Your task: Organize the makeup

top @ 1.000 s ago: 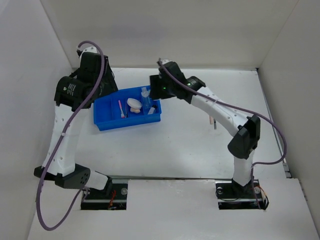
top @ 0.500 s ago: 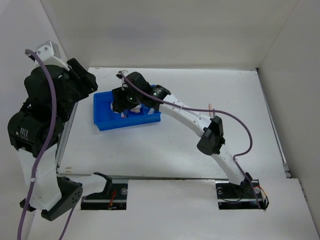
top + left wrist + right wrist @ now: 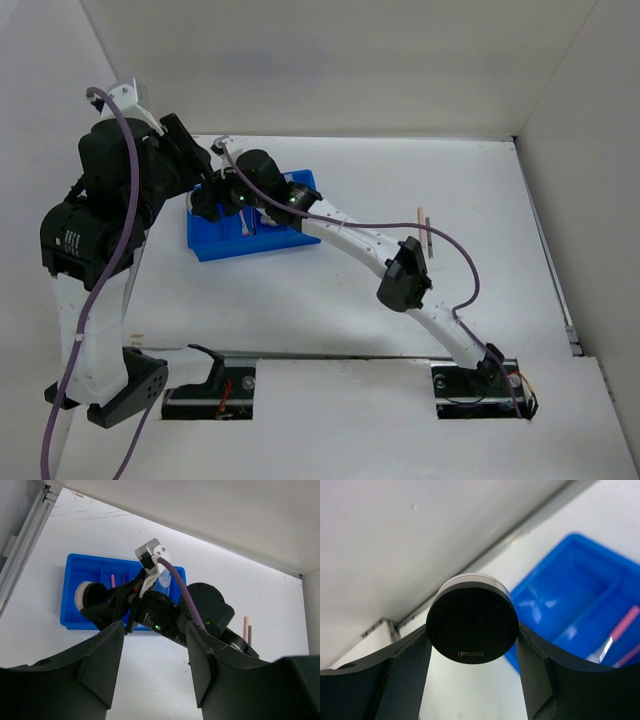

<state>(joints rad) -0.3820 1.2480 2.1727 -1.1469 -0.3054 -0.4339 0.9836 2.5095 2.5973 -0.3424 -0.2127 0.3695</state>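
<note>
Motion in the last second belongs mainly to the right arm. One second ago its wrist was over the right end of the blue tray (image 3: 235,246), and half a second ago it was over the middle. Now, in the top view, it is stretched far across to the tray's left end, in the upper left of the frame. The right end effector (image 3: 472,641) is clamped on the black round jar (image 3: 472,617), with one finger on each side of it. In the left wrist view the jar seems to hang over the leftmost compartment of the tray. Whether it already touches the compartment floor cannot be told.

The left arm has also changed. It already stood raised at the left edge of the top view, and now it is a little higher, with its gripper still near the tray's upper-left end. The left end effector (image 3: 155,630) has its fingers apart with nothing between them, and it looks down on the scene.

For the task this probably means that the jar is near its place. Lowering and release seem to be the next step. A beige stick (image 3: 421,216) and a dark pencil (image 3: 430,244) lie on the counter right of centre, well apart from the tray, so the organizing is not finished.
</note>
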